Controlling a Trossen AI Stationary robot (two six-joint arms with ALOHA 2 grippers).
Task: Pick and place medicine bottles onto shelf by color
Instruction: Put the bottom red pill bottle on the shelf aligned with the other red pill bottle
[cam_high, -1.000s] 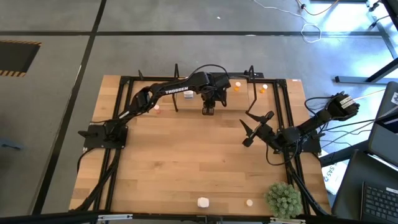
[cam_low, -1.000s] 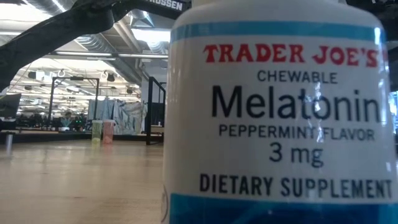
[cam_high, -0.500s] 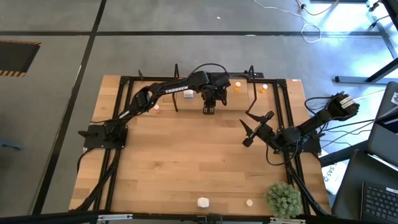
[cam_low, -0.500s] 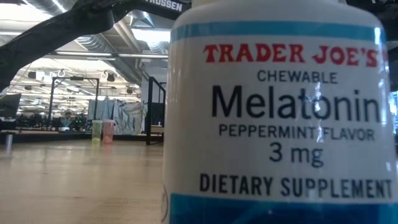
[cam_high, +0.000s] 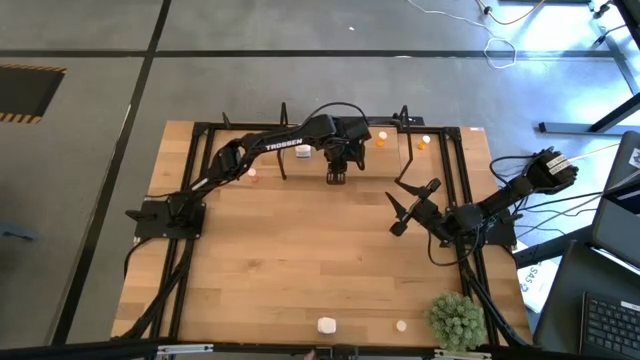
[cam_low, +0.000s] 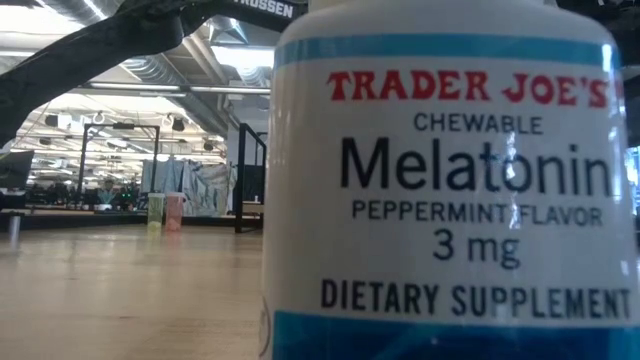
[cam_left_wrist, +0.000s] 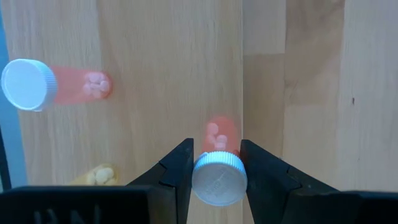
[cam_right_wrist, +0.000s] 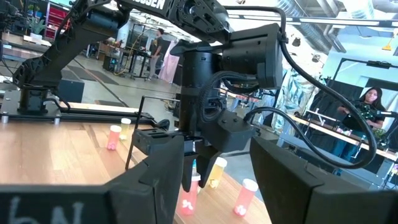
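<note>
My left gripper (cam_high: 335, 176) reaches over the far middle of the table, by the shelf's thin black end frames (cam_high: 284, 150), and is shut on a small pink bottle with a white cap (cam_left_wrist: 217, 168). In the right wrist view the same bottle (cam_right_wrist: 188, 194) shows under that gripper. Another pink bottle (cam_left_wrist: 37, 84) and a cream one (cam_left_wrist: 98, 176) are close by. My right gripper (cam_high: 408, 206) waits open at the right, clear of everything. A large white bottle (cam_low: 450, 180) stands right before the low view. My left gripper pinches the pink bottle at its cap end (cam_left_wrist: 219, 180) between the two fingers (cam_left_wrist: 177, 173), one on each side. The fingers come from above, slanting steeply down. The bottle points away below them, cap uppermost. Whether its base rests on the wood, I cannot tell.
Two orange bottles (cam_high: 381, 137) (cam_high: 424, 142) and a white one (cam_high: 303, 152) stand at the far edge, a pink one (cam_high: 252, 173) to the left. At the near edge are a white bottle (cam_high: 326, 325), a small cream one (cam_high: 401, 325) and a green plant (cam_high: 455, 320).
</note>
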